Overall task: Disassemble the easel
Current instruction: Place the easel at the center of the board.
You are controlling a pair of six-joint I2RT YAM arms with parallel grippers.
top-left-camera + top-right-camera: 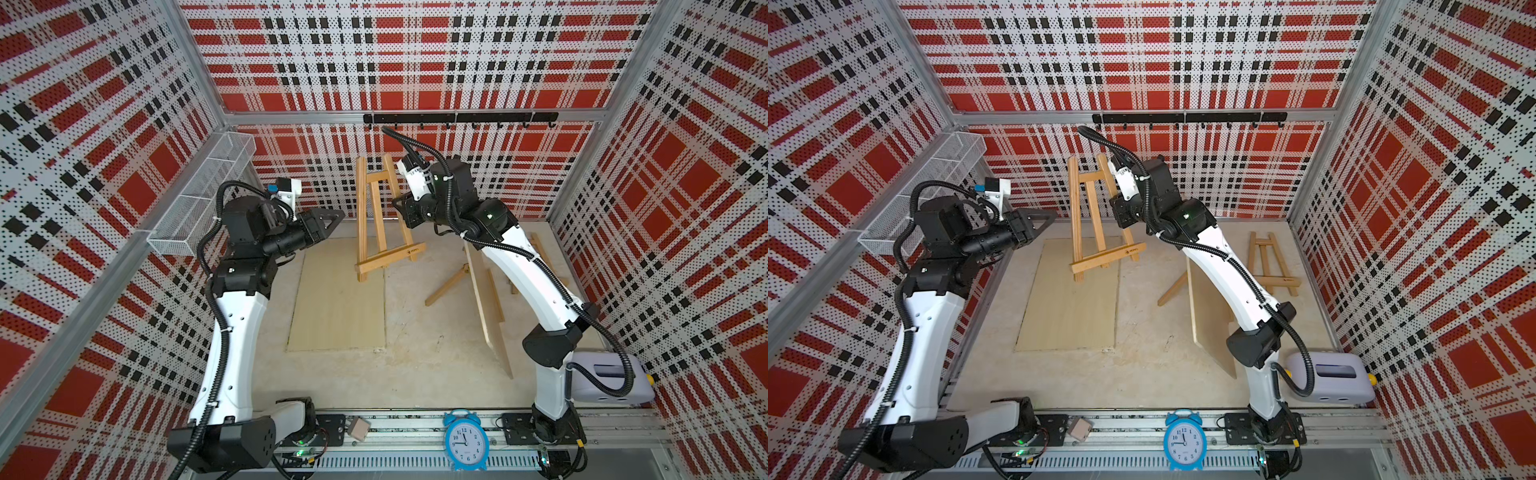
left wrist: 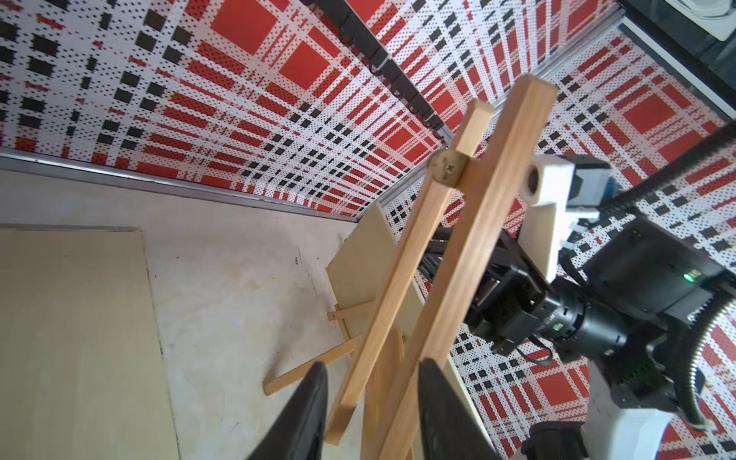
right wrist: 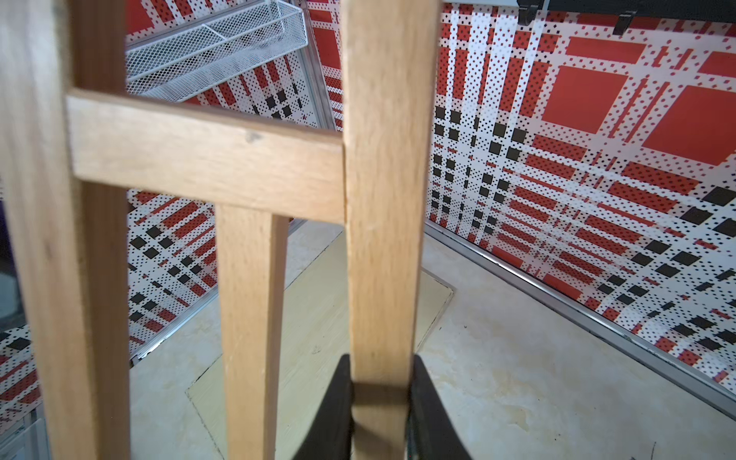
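The wooden easel [image 1: 390, 259] [image 1: 1108, 259] hangs tilted above the table at centre back. My right gripper [image 1: 401, 204] [image 3: 380, 382] is shut on one of its side legs [image 3: 382, 239], and both black fingers press the wood. My left gripper [image 1: 338, 217] [image 1: 1051, 217] [image 2: 372, 364] stands open just left of the easel, apart from it in both top views. In the left wrist view the easel's bars [image 2: 470, 247] and a brass screw [image 2: 448, 169] lie beyond the spread fingers.
A flat board [image 1: 338, 299] lies under the easel. A loose stick [image 1: 446, 286], a leaning board [image 1: 490, 316] and a second small easel [image 1: 1271, 266] are at the right. A wire basket [image 1: 203, 195] hangs on the left wall, with a blue clock [image 1: 464, 440] at the front.
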